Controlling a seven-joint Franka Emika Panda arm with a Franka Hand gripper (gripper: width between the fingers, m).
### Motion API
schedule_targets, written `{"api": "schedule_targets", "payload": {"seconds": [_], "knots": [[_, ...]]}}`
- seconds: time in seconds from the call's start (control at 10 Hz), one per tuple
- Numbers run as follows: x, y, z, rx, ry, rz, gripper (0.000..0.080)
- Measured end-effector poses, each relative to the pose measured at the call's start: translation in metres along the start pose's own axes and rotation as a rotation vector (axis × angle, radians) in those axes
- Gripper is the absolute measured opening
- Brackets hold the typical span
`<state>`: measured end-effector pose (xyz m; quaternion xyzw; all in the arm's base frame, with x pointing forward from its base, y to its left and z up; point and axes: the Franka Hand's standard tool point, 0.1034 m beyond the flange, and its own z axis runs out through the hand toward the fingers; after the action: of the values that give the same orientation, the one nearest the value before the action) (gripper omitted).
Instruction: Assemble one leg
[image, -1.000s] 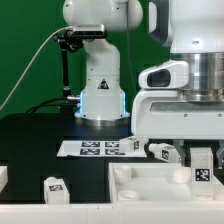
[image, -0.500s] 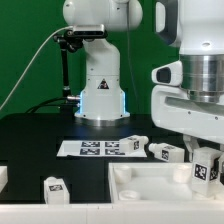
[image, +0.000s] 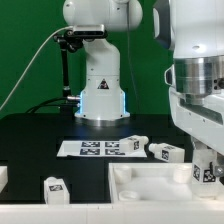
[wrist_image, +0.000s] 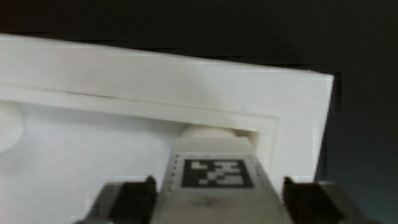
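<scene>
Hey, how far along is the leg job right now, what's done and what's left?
Done: the leg is picked up, between the fingers of the gripper. In hand: the wrist view shows it at the inner corner of the white tray-like body. Whether it is seated cannot be told. Left: fixing it in and letting go. Other tagged posts lie loose on the table.

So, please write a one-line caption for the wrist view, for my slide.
End effector holds the tagged leg between its fingers over a corner of the white tray-like body.
</scene>
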<state>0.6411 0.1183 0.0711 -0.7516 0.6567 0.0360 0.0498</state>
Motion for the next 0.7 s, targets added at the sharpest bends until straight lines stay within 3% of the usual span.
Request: {"api": "schedule_targets", "payload": {"seconds": [0.1, 0.2, 0.3, 0.5, 0.6, 0.7], "knots": [[0.0003, 0.0, 0.0, 0.0, 0.0, -0.06, 0.0472], [0.0026, -0.0004, -0.0009, 0.001, 0.0, -0.234, 0.0472], [0.0045, -0.0005, -0.001, 0.003, 0.001, -0.412, 0.0608], [0.0043, 0.0029, 0.0033, 0.009, 0.011, -0.642, 0.0637], [0.0003, 0.003, 0.0007, 0.036, 0.031, -0.644, 0.0647], [0.0017, 0.004, 0.0018, 0.031, 0.031, -0.732, 0.0649]]}}
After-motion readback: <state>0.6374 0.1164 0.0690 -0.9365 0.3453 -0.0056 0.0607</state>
